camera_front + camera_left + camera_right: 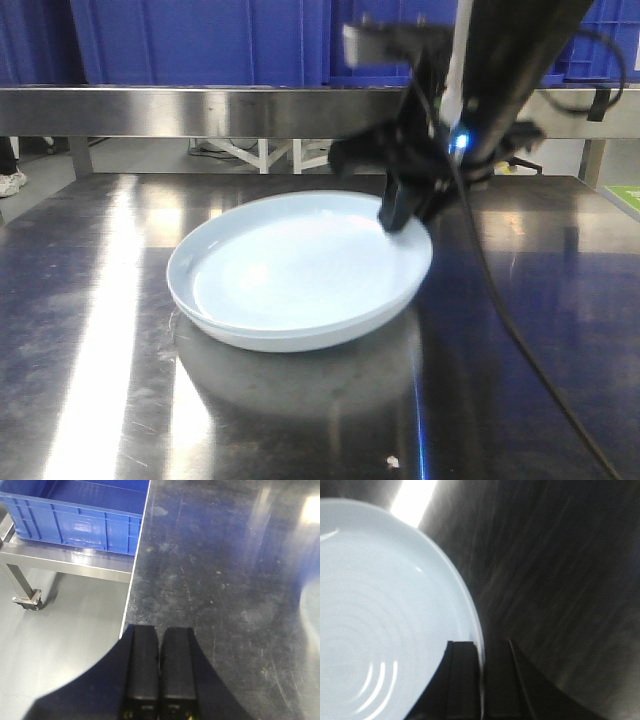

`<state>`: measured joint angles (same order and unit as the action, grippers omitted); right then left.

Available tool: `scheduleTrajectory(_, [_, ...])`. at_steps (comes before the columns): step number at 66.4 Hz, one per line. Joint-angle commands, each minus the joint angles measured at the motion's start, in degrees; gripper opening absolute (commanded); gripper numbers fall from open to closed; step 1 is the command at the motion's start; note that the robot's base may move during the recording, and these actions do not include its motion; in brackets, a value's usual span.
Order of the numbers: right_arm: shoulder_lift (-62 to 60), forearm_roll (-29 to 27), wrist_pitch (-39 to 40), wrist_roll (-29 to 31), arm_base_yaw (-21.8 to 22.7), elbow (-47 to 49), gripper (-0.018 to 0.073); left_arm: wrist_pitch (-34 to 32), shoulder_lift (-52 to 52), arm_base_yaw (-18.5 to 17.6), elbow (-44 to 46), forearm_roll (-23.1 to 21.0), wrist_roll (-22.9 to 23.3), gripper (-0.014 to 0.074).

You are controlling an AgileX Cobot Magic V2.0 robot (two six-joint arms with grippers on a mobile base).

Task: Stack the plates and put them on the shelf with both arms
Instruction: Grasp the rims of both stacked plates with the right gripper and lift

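1. Right fingers (466, 680): clamped on the rim of the plates (380, 630). In the right wrist view the pale rim runs up between the two dark fingers at bottom centre.
2. Front view: the grip sits on the rim right of centre. The right arm (500, 90) reaches down from the upper right, with a small blue light lit on it.
3. The plates are held mid-frame above the counter (90, 400). A second rim edge shows beneath at lower left, so two look stacked.
4. Left fingers (146, 675): pressed together, nothing between them. They sit at bottom centre of the left wrist view, over the counter just inside its left edge.
5. Blue crate (75, 515): upper left of that view, on a steel frame (70, 560).
6. Shelf (200, 110): its rail crosses the top of the front view behind the counter, with blue crates (200, 40) on it.
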<state>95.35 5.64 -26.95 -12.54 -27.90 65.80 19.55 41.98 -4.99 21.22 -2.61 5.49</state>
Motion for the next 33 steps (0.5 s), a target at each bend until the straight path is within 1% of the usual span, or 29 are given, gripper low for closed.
scheduleTrajectory(1, [-8.2, 2.1, 4.6, 0.7, 1.5, 1.6, 0.0057, -4.4, -0.2, 0.2, 1.6, 0.0, 0.5, 0.0083])
scheduleTrajectory(8, [-14.4, 2.1, 4.4, 0.7, 3.8, 1.1, 0.0057, -4.4, -0.2, 0.2, 1.6, 0.0, 0.5, 0.0083])
scheduleTrajectory(14, [-20.3, 2.1, 4.8, 0.7, 6.8, -1.1, 0.0057, -4.4, -0.2, 0.2, 1.6, 0.0, 0.5, 0.0083])
scheduleTrajectory(22, [-29.1, 2.1, 5.5, 0.7, 11.5, -6.7, 0.0057, -4.4, -0.2, 0.2, 1.6, 0.0, 0.5, 0.0083])
scheduleTrajectory(33, [-41.9, 2.1, 5.9, 0.7, 16.3, -14.9, 0.0057, -4.4, -0.2, 0.2, 1.6, 0.0, 0.5, 0.0083])
